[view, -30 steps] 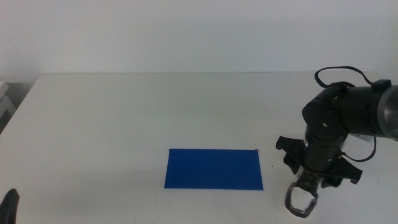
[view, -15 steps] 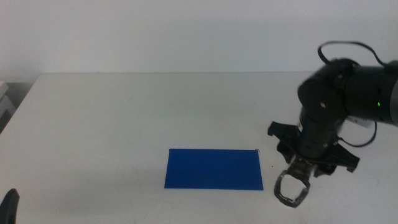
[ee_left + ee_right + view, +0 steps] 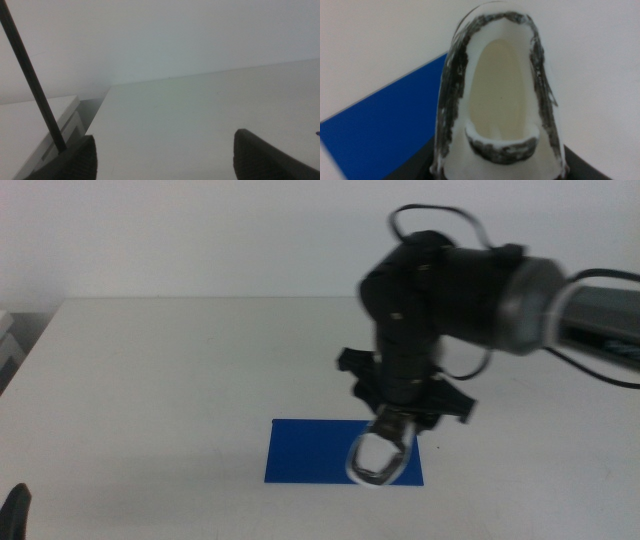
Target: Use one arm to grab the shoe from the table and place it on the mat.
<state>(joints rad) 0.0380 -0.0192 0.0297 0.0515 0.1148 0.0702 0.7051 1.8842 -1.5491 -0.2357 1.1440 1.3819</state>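
Right arm [image 3: 455, 285]: bulky and black with a grey forearm, reaching in from the right side of the middle view to above the middle of the surface, wrist pointing down.
Right end effector [image 3: 385, 442]: pinching the sneaker between its two dark jaws; in the right wrist view the jaws show only as dark edges on either side of the shoe's near end.
Sneaker [image 3: 379, 459]: small, black and white, glossy, hanging from the right end effector with one end pointing down over the right part of the mat; whether it touches the mat cannot be told. The right wrist view [image 3: 497, 100] looks into its pale opening, rimmed in black and white.
Mat [image 3: 315, 452]: thin, flat, deep blue rectangle lying on the surface near the front edge, long side across the middle view; in the right wrist view [image 3: 385, 130] it lies beneath and to one side of the sneaker.
Surface [image 3: 180, 370]: plain white tabletop.
Left end effector [image 3: 162, 155]: waiting at the front left corner of the surface, jaws spread wide with nothing between them; a thin black cable [image 3: 30, 75] runs beside it.
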